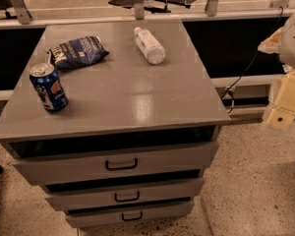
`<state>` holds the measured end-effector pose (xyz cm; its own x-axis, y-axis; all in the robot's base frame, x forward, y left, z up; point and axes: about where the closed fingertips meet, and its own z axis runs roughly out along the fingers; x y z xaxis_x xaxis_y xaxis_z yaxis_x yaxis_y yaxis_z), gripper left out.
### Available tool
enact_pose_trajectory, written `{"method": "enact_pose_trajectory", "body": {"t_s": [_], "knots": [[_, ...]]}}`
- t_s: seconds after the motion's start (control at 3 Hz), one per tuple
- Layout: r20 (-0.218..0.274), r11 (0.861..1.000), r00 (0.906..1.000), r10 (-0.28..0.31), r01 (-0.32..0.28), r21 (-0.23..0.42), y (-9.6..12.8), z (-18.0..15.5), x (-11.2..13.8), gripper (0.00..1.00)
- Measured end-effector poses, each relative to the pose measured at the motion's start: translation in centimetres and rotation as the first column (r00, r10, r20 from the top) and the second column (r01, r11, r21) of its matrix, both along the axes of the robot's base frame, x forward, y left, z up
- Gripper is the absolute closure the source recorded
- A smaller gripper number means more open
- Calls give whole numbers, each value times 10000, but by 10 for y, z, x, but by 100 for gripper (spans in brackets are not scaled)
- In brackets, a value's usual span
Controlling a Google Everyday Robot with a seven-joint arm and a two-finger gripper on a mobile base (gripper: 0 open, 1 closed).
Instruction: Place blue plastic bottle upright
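Closest to the camera is the front of a grey cabinet [137,102] with three drawers [123,196] stacked up, each with a dark handle. They all look a bit ajar, since there are dark gaps above them. Speckled floor [255,181] runs off to the right of it. Up on the cabinet top, the nearest thing is a dark blue soda can [49,88] standing upright near the front left edge. Off to the right, well clear of the cabinet and not touching anything on it, there's the gripper [283,107], a cream-coloured chunk poking in from the edge of the shot. Honestly I can't tell if it's open or closed from here. A black cable [246,73] hangs down behind the cabinet's right side. Further back on the left there's a dark blue snack bag [77,51] lying flat, just behind the can but not touching it. Then the blue plastic bottle [149,45] is at the far middle of the top, lying on its side. Its white cap points away toward the back edge and its base points toward the camera and a bit right. It's well apart from the bag and the can. Behind all that there's a rail with metal posts [138,4].
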<state>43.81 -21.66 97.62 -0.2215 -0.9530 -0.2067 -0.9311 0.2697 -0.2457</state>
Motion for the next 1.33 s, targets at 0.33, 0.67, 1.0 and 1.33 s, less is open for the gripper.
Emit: {"method": "enact_pose_trajectory", "body": {"t_s": [0.33, 0.67, 1.0, 1.33], "knots": [[27, 10000, 10000, 8, -8, 4, 0, 1, 0, 0], [133, 9973, 9999, 52, -62, 734, 21, 1, 51, 0], [368, 9865, 9992, 122, -181, 1628, 52, 3, 111, 0], [645, 9648, 9978, 125, -290, 2615, 89, 7, 172, 0]]}}
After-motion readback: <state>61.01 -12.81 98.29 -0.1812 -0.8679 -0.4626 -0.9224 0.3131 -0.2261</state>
